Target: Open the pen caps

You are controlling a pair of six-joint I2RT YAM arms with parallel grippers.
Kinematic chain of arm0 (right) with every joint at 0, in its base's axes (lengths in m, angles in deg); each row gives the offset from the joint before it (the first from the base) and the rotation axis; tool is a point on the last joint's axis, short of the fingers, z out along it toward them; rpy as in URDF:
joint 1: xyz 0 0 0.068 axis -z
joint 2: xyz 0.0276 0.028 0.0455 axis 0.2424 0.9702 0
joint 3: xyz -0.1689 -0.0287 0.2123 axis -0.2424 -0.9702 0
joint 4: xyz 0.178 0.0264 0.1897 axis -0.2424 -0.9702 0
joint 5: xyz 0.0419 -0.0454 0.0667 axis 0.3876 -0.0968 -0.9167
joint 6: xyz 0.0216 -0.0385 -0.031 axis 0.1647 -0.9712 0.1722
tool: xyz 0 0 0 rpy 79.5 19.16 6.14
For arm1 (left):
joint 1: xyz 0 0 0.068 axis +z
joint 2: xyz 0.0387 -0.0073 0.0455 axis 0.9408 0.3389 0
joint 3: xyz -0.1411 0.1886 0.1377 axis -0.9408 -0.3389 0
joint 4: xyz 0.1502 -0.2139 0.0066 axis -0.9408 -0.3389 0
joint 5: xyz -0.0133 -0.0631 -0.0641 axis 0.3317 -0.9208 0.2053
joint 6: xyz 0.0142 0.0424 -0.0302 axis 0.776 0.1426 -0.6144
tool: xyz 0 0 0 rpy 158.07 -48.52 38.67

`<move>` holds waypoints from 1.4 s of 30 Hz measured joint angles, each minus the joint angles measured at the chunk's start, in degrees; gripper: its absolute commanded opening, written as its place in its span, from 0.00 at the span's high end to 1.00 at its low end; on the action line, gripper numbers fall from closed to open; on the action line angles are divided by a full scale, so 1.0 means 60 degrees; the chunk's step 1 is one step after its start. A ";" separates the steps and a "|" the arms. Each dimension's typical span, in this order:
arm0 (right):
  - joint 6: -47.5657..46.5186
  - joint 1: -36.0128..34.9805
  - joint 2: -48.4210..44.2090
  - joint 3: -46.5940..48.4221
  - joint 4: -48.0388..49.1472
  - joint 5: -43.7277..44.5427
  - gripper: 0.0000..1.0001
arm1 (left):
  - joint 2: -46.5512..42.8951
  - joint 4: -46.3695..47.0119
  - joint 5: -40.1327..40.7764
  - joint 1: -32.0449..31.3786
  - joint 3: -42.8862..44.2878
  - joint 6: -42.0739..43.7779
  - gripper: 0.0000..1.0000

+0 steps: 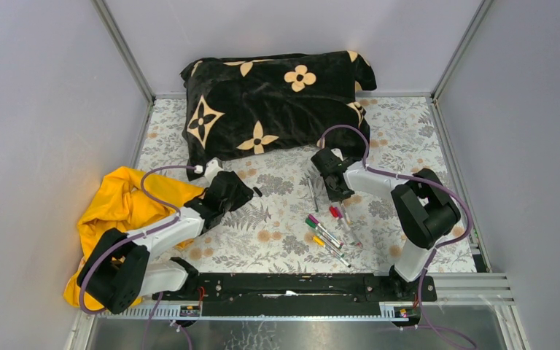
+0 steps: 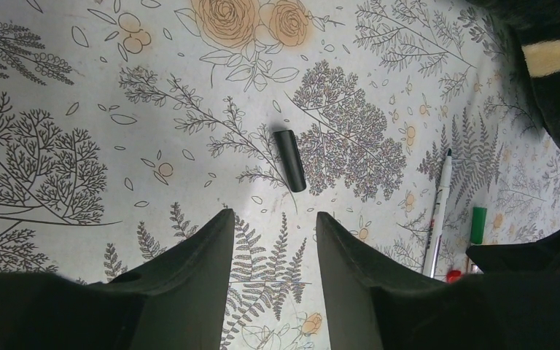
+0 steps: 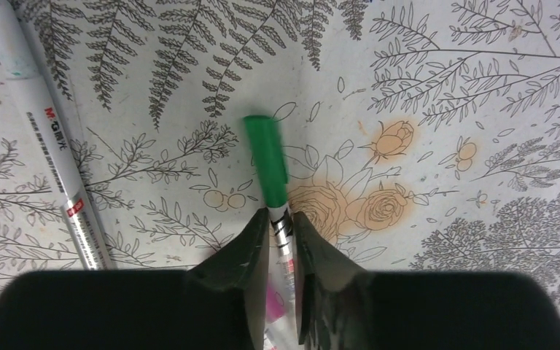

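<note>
Green cap first: where is it? — Mia

On its pen, poking out just beyond the fingertips of the right hand. That hand is pinched in on the whitish barrel right behind the cap, a finger touching each side. — Tom

And its long axis? — Mia

Straight ahead of the right hand, in line with it, cap end pointing away from the wrist, over the flowered table. From the wrist view I cannot tell whether the pen is lifted or lies on the table. — Tom

The left hand? — Mia

Half spread, nothing between its fingers, low over the table well to the left. A loose black cap lies just ahead of it; the green one shows far off to its right. — Tom

So the right arm is the nearer one. — Mia

By far. I'd judge the pull must run along that axis, so the left hand would have to come across and take the cap end-on, with the barrel held fast by the right. — Tom
</note>
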 measured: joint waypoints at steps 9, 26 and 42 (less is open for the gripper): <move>-0.0069 0.0007 -0.0033 -0.0007 0.0033 -0.0135 0.90 | 0.0051 0.0000 -0.0073 0.0000 0.0000 -0.0033 0.40; -0.0113 -0.0178 -0.2484 0.0273 -0.0514 -0.0466 0.92 | -0.1020 0.0408 -0.1144 -0.0062 -0.0004 -0.0022 0.31; 0.1180 -0.2772 -0.3799 0.0189 0.0047 -0.2244 0.93 | -0.1304 0.1432 -0.1989 -0.1515 0.0004 -0.0659 0.30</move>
